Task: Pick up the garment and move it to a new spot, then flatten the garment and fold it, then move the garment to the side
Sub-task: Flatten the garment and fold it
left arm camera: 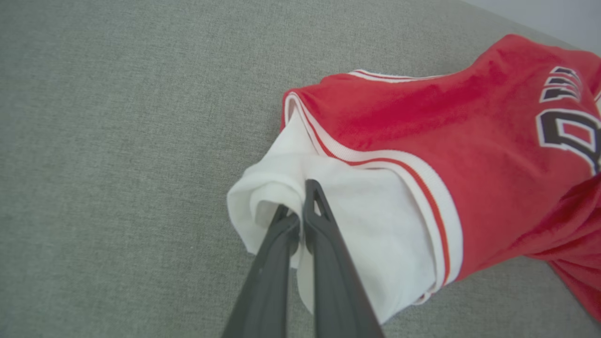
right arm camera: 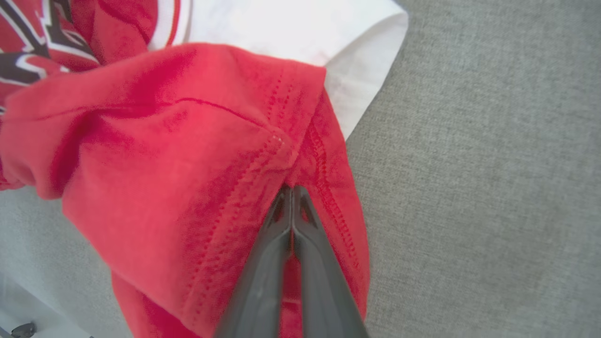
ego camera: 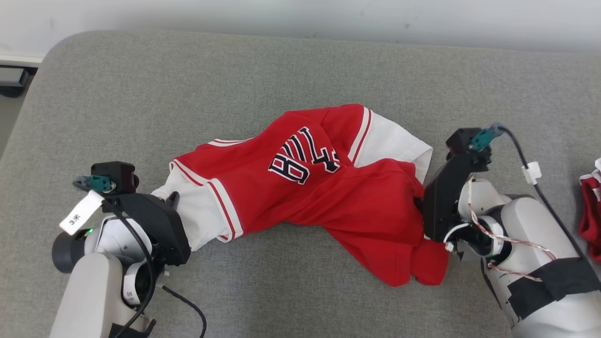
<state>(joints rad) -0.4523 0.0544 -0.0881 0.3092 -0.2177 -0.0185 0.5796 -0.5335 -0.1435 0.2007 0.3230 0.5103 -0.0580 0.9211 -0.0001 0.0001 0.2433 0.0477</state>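
While it lies rumpled rather than flat, the garment [ego camera: 310, 188], a red jersey with white sleeves and a dark number print [ego camera: 304, 157], stretches across the middle of the grey fabric surface [ego camera: 188, 84], between the robot's two arms. At its left end the left gripper [left arm camera: 298, 211] has its jaws closed on a fold of the white sleeve [left arm camera: 366, 225], the cloth pinched between the dark fingers. At its right end the right gripper [right arm camera: 291, 192] has its jaws pressed together on a corner of the red hem, beside the stitched seam [right arm camera: 244, 169]. At the surface's right side, well apart from the garment, lies another red and white cloth [ego camera: 590, 211]. A pale wall [ego camera: 300, 16] runs behind the surface.
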